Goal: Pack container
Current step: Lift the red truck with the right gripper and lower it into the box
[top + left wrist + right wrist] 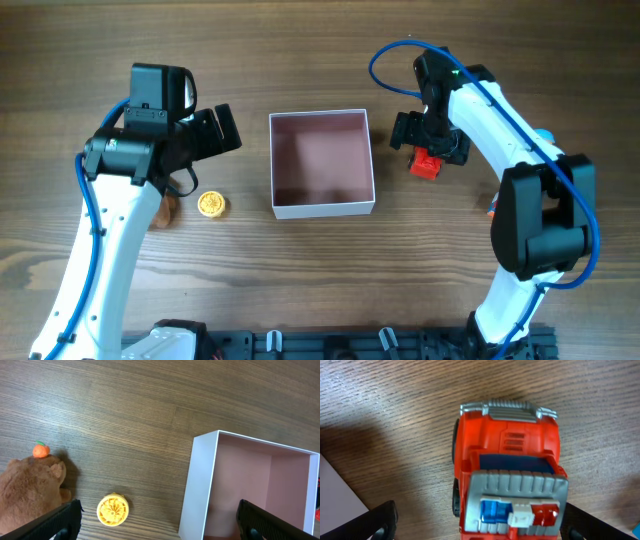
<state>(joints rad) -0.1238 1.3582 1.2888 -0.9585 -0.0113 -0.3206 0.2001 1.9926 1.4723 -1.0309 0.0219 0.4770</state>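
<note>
Right gripper (428, 142), jaws parted and holding nothing, hangs over the red toy truck (507, 460) just right of the container (322, 210) sitting mid-scene; risk: the wheeled truck may roll or squirt free on closing, or clip the container's right wall.

A dark brown wooden table (320, 285) is shown, its grain laid left to right in the overhead view; soft shadows are cast upon it; a black rail (330, 346) is seen along its near edge.
</note>
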